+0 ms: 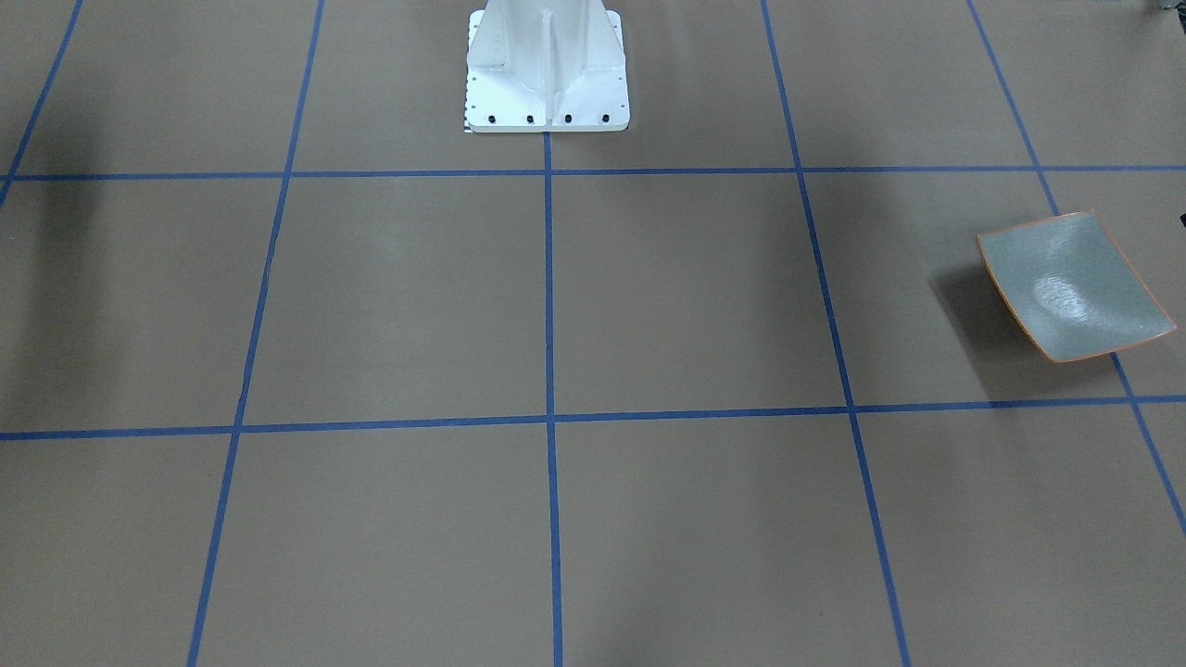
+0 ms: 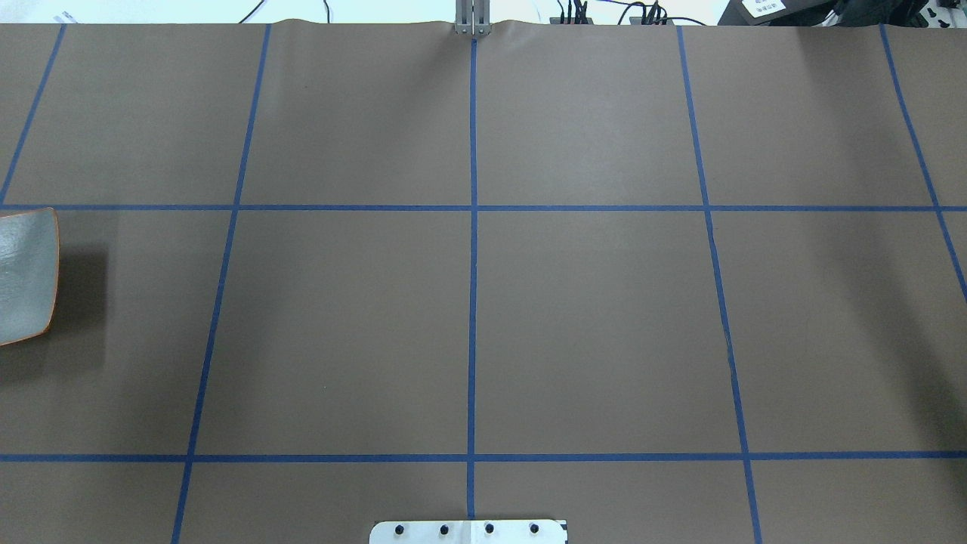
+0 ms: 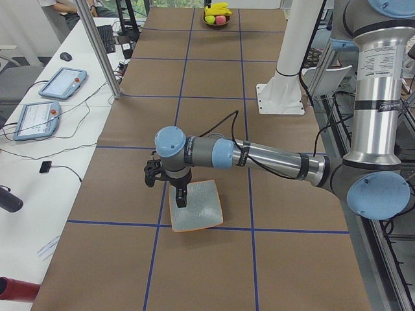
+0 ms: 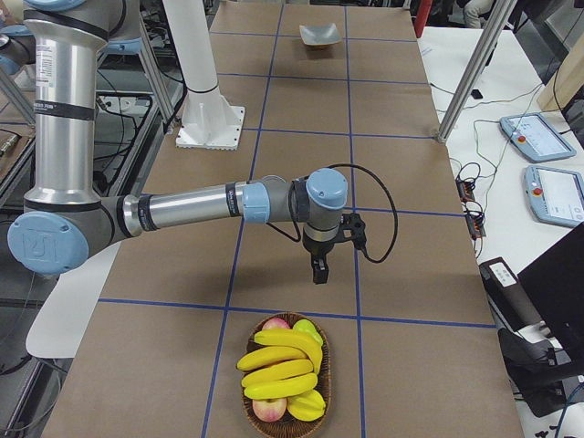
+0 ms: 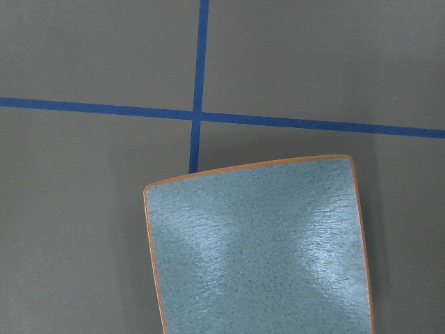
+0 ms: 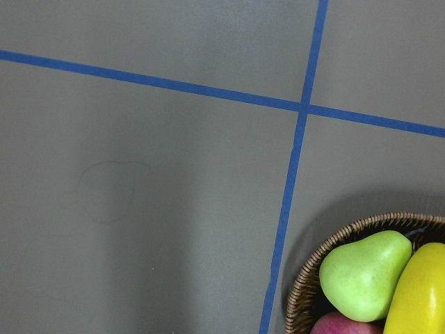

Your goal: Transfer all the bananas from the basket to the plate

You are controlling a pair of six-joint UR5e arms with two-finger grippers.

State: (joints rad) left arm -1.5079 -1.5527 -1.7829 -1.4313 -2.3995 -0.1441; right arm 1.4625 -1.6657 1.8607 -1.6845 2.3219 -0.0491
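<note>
Several yellow bananas (image 4: 278, 370) lie on top of a wicker basket (image 4: 326, 379) at the table's right end; one banana (image 6: 421, 292) shows at the right wrist view's corner beside the basket's rim (image 6: 313, 278). My right gripper (image 4: 318, 271) hangs above the table a little short of the basket. The grey-green plate (image 3: 201, 210) with an orange rim lies bare at the table's left end, also seen as the plate (image 1: 1075, 287), the plate (image 2: 26, 272) and the plate (image 5: 261, 243). My left gripper (image 3: 180, 197) hovers over its near-left edge. I cannot tell whether either gripper is open or shut.
A green pear (image 6: 361, 275) and a red apple (image 4: 276, 324) share the basket. The white robot pedestal (image 1: 547, 65) stands at the table's middle back. Metal posts (image 3: 97, 45) and teach pendants (image 4: 534, 132) line the operators' side.
</note>
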